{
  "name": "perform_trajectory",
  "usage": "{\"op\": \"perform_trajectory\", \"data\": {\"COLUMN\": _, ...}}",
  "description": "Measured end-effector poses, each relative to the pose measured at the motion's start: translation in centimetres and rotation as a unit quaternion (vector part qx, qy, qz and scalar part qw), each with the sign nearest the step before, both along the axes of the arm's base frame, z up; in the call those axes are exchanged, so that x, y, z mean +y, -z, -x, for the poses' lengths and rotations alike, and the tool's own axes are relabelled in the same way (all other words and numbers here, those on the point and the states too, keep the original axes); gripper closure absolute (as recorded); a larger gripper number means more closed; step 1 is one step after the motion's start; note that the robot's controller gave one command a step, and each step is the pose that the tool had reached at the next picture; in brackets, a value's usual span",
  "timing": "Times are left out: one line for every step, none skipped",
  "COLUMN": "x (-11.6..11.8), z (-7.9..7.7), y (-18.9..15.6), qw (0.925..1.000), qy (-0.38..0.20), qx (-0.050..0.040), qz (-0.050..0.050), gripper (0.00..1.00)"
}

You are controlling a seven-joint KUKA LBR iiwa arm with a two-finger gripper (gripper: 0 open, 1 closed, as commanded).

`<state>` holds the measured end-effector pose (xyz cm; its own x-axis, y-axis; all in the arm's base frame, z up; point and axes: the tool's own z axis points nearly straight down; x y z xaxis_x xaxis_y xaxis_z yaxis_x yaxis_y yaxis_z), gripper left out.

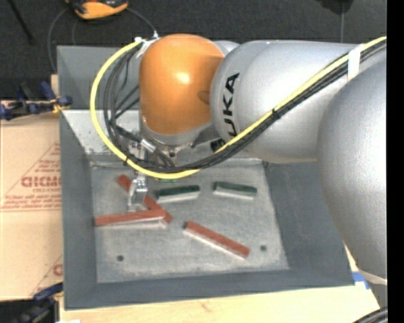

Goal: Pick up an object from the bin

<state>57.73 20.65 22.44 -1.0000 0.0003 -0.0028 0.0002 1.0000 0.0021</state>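
A grey metal bin (77, 214) is seen from above, with six flat bars laid out on its floor. At the left of the floor a long red-brown bar (121, 220) is laid almost level, with its right end met by the lower end of a shorter red-brown bar (156, 210), so that a narrow wedge is formed. The shorter bar is slanted from upper left to lower right, and its middle is crossed by the tool (138, 195), which is hung straight down over it in the left half of the bin. Whether the tool is open or closed cannot be told, nor whether the slanted bar is touched by it. Just to the right of the tool a dark green bar (178, 193) is laid nearly level, and a second green bar (234, 190) is placed further right, apart from the first. Below the two, a third red-brown bar (215, 239) is set aslant, alone on the right half of the floor. Above the tool the wrist is capped by an orange cover (175, 86) and ringed by a yellow cable (97, 93), and the silver arm (289, 106) is extended from there to the right
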Motion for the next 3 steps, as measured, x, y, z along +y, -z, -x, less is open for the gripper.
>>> {"op": "perform_trajectory", "data": {"x": -1.9, "z": 0.2, "y": 5.0, "qw": 0.9997, "qy": -0.025, "qx": -0.0034, "qz": 0.000, "gripper": 0.00}}
{"op": "perform_trajectory", "data": {"x": -1.7, "z": -0.2, "y": 10.5, "qw": 0.9989, "qy": -0.047, "qx": -0.0009, "qz": 0.001, "gripper": 0.00}}
{"op": "perform_trajectory", "data": {"x": -3.2, "z": 0.1, "y": 14.4, "qw": 0.9965, "qy": -0.084, "qx": -0.0037, "qz": -0.002, "gripper": 1.00}}
